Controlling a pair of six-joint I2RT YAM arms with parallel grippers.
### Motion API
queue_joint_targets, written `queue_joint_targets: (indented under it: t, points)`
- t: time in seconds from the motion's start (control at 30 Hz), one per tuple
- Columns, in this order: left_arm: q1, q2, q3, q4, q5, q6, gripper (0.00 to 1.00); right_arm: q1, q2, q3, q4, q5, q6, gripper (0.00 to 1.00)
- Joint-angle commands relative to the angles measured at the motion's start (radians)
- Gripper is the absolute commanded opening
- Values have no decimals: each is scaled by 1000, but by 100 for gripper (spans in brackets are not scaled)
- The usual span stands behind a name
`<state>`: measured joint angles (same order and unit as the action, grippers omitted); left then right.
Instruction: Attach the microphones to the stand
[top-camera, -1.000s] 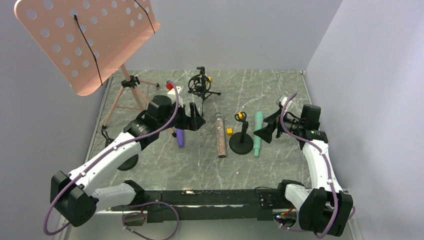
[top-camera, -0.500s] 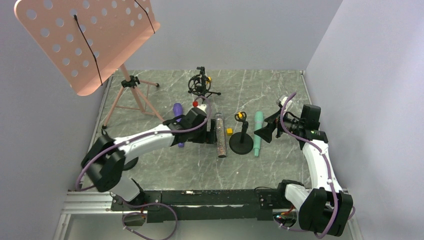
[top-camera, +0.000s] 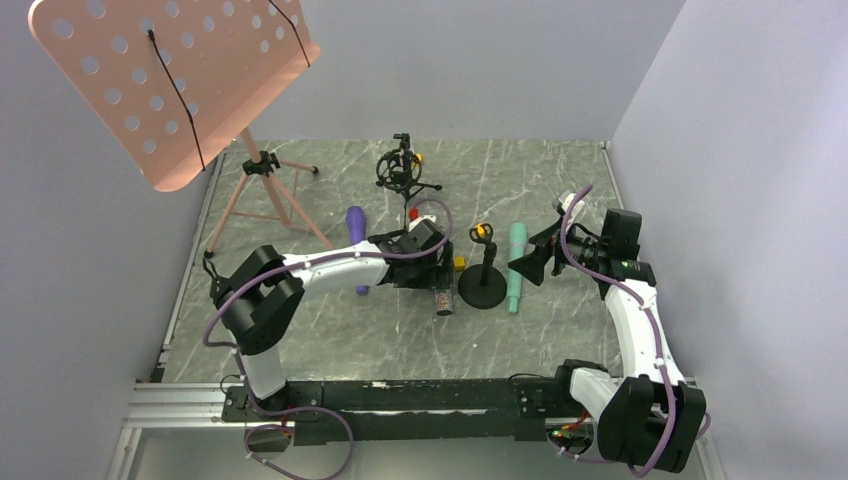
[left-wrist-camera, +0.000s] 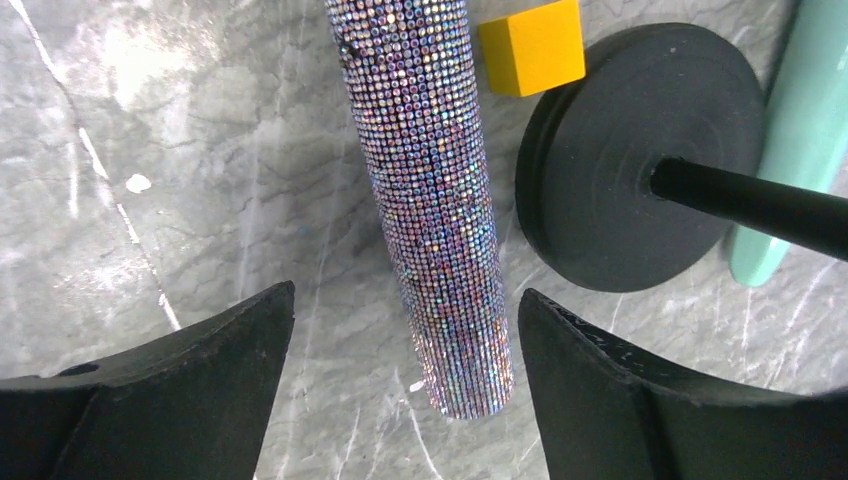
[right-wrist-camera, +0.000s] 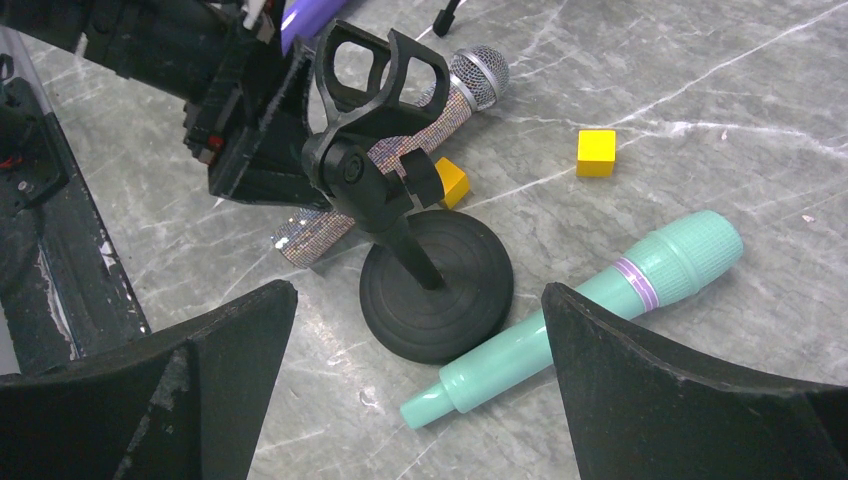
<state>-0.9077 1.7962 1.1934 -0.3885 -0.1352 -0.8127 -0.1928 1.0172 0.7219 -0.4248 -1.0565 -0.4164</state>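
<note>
Top external view: the left arm stretches low across the table (top-camera: 320, 345), its left gripper (left-wrist-camera: 405, 295) poised over the glittery silver-pink microphone (left-wrist-camera: 430, 180) — fingers spread either side of the handle, gripping nothing. The right arm is bent, right gripper (top-camera: 527, 262) wide open near the mint green microphone (right-wrist-camera: 590, 300), which lies just beside the black microphone stand (right-wrist-camera: 435, 285). The purple microphone (top-camera: 356, 222) lies flat behind the left arm.

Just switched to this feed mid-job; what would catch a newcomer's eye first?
The big pink perforated music stand looms at the far left. At centre, the open left gripper straddles the glittery microphone lying flat, beside the black round-based stand with its clip empty.
</note>
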Motion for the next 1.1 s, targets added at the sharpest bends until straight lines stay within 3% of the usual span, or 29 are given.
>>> queue_joint_targets:
  t: [0.0, 0.37, 0.57, 0.7, 0.8, 0.9, 1.07]
  points:
    - [-14, 62, 53, -33, -39, -55, 84, 3, -7, 17, 27, -12, -11, 100]
    - [-48, 155, 123, -186, -202, -51, 76, 3, -12, 16, 24, -20, -12, 100]
    - [-68, 173, 126, -241, -269, -28, 47, 4, -15, 16, 24, -23, -13, 100]
    - [-75, 147, 125, -268, -301, -17, 17, 3, -18, 16, 23, -24, -15, 100]
    - [-82, 65, 96, -282, -329, -18, 0, 3, -21, 16, 21, -26, -14, 100]
    - [-89, -92, 12, -231, -335, -3, 0, 4, -22, 20, 18, -36, -9, 100]
    - [-89, -411, -199, -11, -248, 94, 0, 4, -21, 40, 2, -56, 0, 100]
